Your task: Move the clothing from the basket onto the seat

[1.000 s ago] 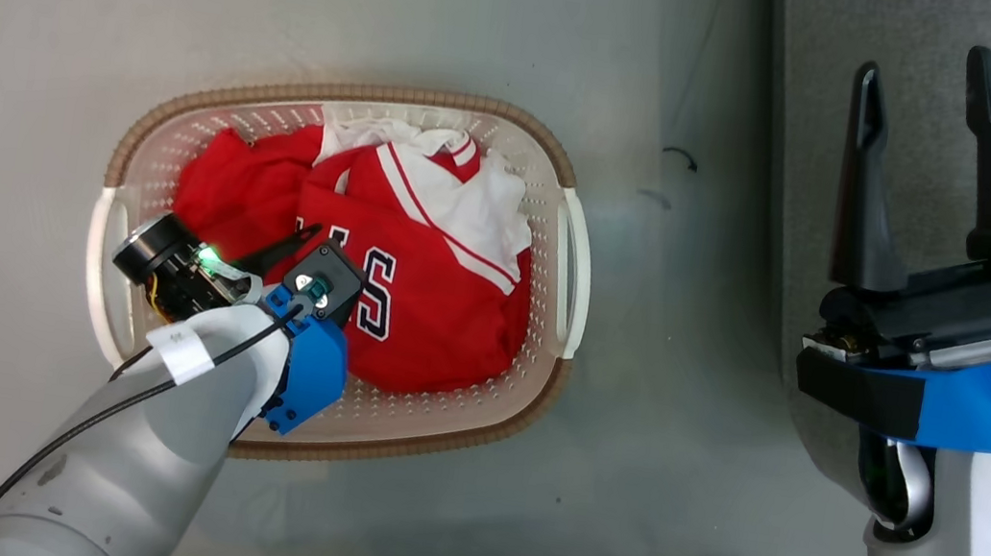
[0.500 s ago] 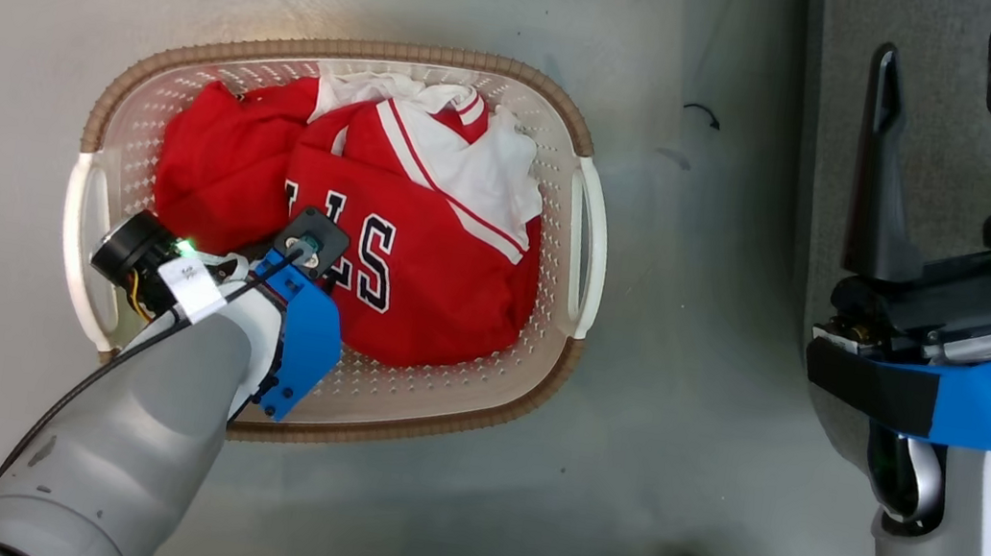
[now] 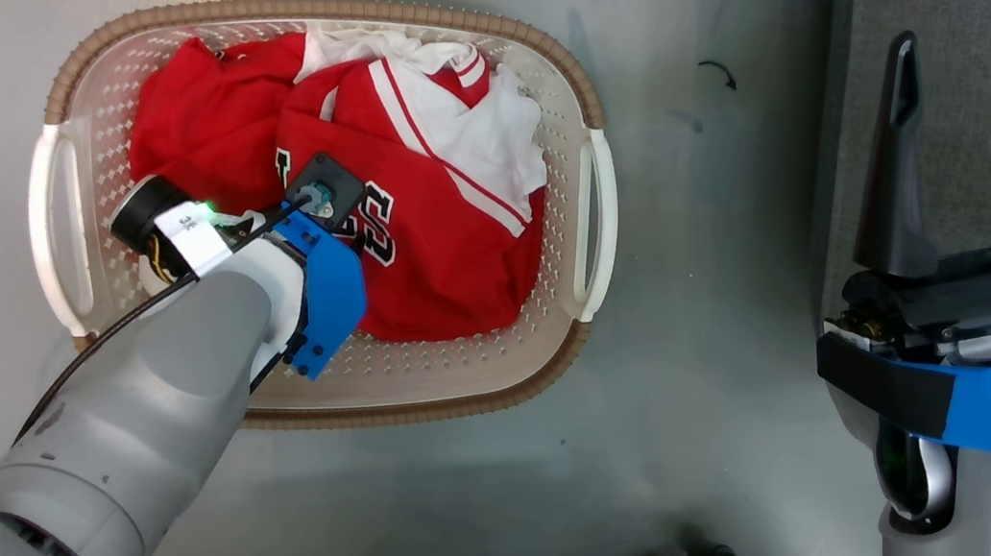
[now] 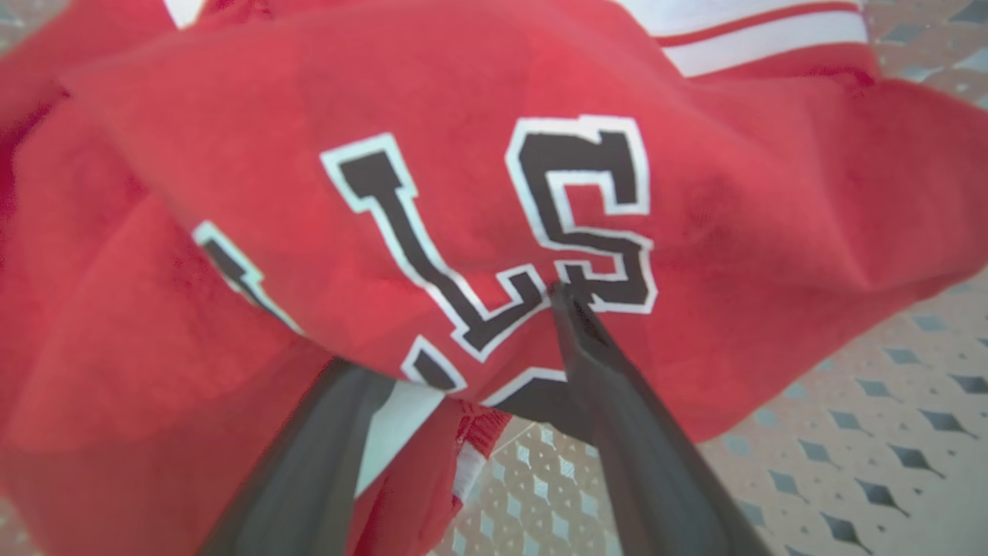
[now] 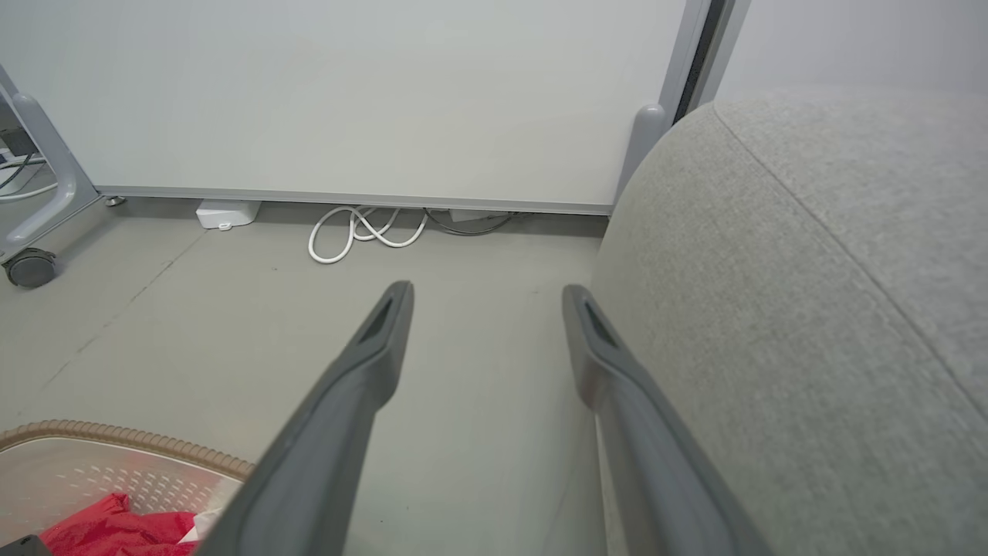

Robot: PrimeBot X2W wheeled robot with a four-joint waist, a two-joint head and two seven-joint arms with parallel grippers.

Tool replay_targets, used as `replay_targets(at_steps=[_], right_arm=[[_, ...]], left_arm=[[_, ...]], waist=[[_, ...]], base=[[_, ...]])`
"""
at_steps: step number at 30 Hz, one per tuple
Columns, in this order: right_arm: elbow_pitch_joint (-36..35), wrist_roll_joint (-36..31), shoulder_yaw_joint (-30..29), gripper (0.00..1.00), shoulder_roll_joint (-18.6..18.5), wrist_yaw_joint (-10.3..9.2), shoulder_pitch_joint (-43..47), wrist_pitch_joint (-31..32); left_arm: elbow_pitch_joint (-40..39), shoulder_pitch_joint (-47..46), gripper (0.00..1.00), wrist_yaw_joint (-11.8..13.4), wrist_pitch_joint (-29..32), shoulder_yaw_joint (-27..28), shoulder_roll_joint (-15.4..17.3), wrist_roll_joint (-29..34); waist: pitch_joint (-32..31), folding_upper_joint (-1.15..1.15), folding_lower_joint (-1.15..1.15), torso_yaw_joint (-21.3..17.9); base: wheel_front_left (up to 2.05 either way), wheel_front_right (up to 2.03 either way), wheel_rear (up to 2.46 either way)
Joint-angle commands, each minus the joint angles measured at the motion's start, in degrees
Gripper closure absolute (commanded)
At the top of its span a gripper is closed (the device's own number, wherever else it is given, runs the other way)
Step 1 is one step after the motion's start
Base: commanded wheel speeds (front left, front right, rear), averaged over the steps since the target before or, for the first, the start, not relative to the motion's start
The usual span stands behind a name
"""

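Looking down on the basket [image 3: 454,18], standing on grey floor [image 3: 690,344] and holding the clothing [image 3: 451,252] heaped inside it, red with white trim. Reaching into the basket with the left gripper [image 4: 455,332], fingers standing apart astride the jersey's lower fold, one lying under the cloth and the other on top. Reading black, white-edged letters L and S close up in the left wrist view, with neighbouring letters cut off by folds; catching part of an S beside the wrist in the head view. Carrying a small white tag [image 3: 190,230] on the left arm, print too small for reading. Holding the right gripper [image 3: 966,34] well to the right of the basket, fingers spread wide and gripping nothing, over the edge of the seat [image 5: 810,309]. Taking in, from the right wrist view, a white wall panel [image 5: 347,93] and a coiled white cable [image 5: 363,232] on the floor beyond the basket.
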Motion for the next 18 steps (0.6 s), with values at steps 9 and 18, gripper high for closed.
replay_targets(at_steps=[9,18], right_arm=[[-0.9,-0.4,-0.4,0.0,-0.2,0.03,-0.5,-0.2],[-0.3,-0.8,-0.4,0.0,-0.2,0.03,-1.1,-0.2]], left_arm=[[-0.4,-3.0,0.52,0.0,-3.1,-3.3,0.6,-3.0],[0.3,-3.6,1.0,0.0,-6.0,-6.0,0.0,-4.5]], waist=[[2.1,0.0,0.0,-0.1],[1.8,0.0,0.0,0.3]], base=[[0.0,0.0,0.0],[0.0,0.0,0.0]])
